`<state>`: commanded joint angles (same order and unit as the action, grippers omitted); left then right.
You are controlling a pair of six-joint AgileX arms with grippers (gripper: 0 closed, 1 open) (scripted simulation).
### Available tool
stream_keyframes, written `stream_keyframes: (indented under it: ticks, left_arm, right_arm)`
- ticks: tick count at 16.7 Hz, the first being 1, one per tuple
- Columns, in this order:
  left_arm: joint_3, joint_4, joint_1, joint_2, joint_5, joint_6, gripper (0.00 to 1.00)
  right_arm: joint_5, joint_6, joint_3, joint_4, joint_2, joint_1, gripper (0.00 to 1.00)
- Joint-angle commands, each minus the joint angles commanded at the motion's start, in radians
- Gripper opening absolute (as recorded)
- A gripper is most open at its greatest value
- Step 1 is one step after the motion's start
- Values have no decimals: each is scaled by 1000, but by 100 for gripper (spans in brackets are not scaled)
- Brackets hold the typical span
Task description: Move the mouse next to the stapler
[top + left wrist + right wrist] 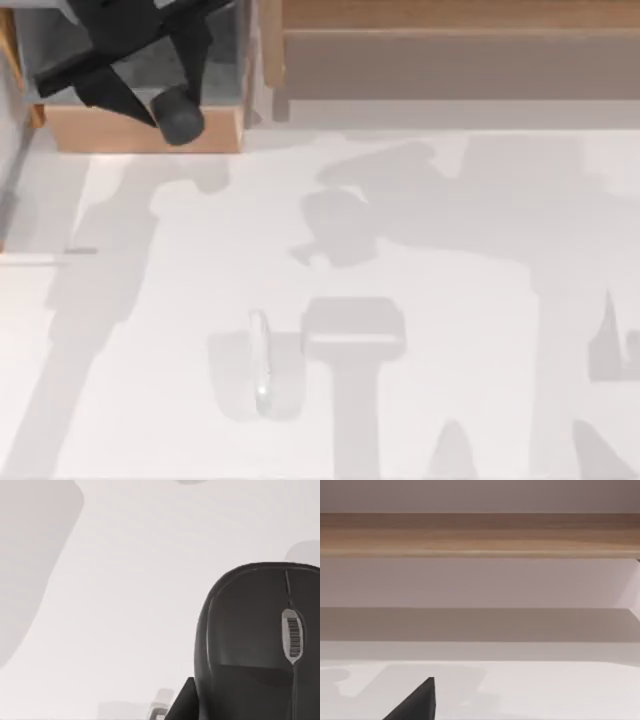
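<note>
Left end effector (150, 100) carries the mouse (260, 645) above the table (450, 300).

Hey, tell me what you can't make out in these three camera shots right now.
1. mouse: left wrist view, cut off by the right and bottom edges.
2. left tool: top view, far left, cut off by the top edge; grip on the mouse unclear.
3. pale shape: top view, barely stands out from the white table; possibly the stapler.
4. right tool: right wrist view, cut off by the bottom edge.
</note>
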<state>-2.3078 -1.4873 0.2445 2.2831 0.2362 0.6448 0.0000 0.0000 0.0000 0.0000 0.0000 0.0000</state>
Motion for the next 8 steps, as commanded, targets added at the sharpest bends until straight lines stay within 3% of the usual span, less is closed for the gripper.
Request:
stream_keyframes:
  ticks: [8]
  left_arm:
    - [518,345,464,-140,-210,191,0]
  right_arm:
    - [0,0,0,0,0,0,100]
